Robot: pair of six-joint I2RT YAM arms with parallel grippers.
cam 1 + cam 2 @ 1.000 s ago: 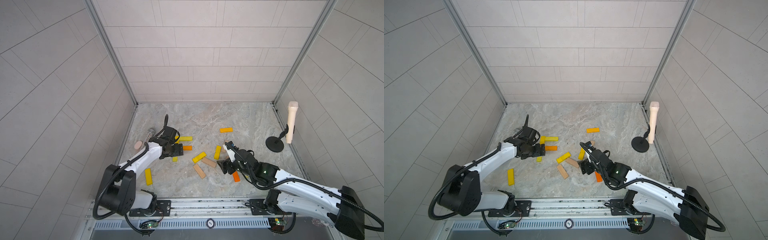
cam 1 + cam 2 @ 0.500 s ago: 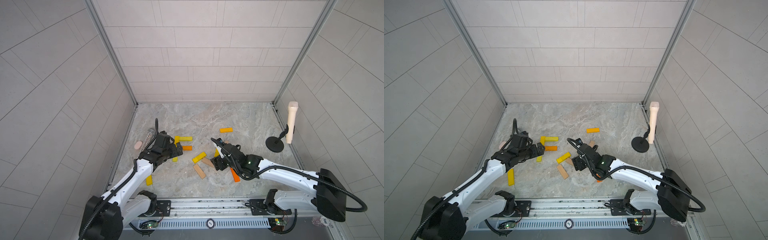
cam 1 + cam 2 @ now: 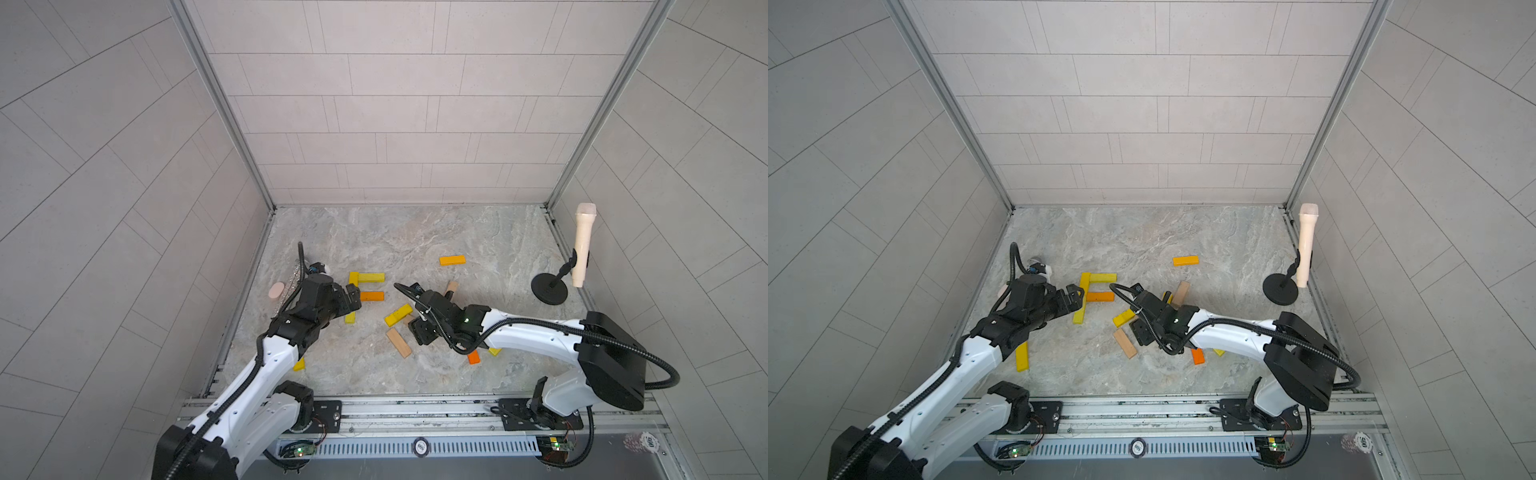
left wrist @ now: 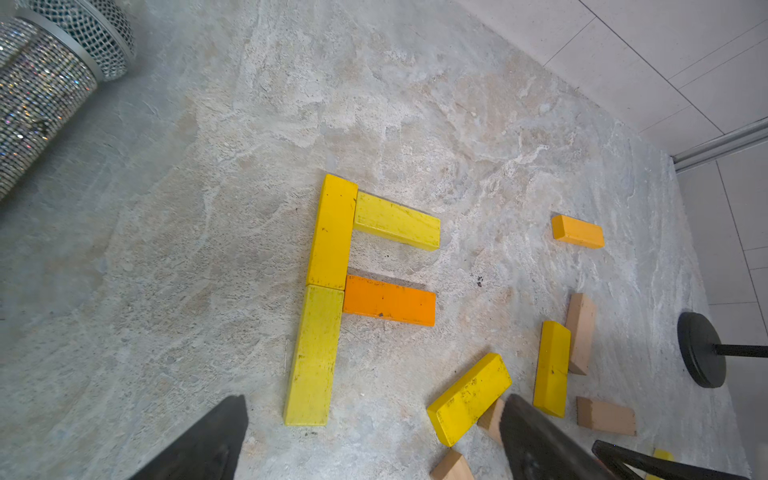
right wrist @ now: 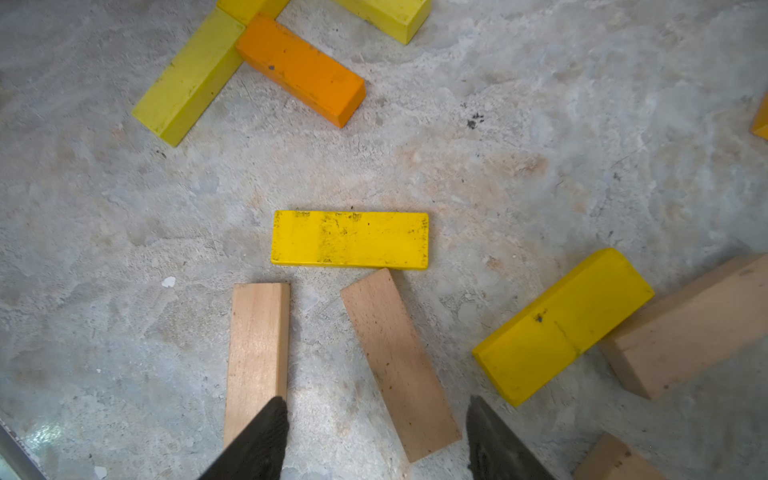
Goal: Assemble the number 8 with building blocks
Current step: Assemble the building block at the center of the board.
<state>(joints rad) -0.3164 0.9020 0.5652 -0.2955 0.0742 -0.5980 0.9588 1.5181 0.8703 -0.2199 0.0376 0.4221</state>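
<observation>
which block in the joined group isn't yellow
The orange block, the crossbar nearer the robot's base, butting the yellow column; the other three joined blocks are yellow.

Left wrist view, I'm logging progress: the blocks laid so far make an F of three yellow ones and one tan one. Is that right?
Not quite. The fourth piece is an orange block, not a tan one. The left wrist view shows it as the F's lower arm, set against the three yellow blocks that make up the rest of the letter.

joined blocks [image 3: 1100, 296] left of loose blocks [image 3: 1124, 318], stand [image 3: 1280, 289] far right
</observation>
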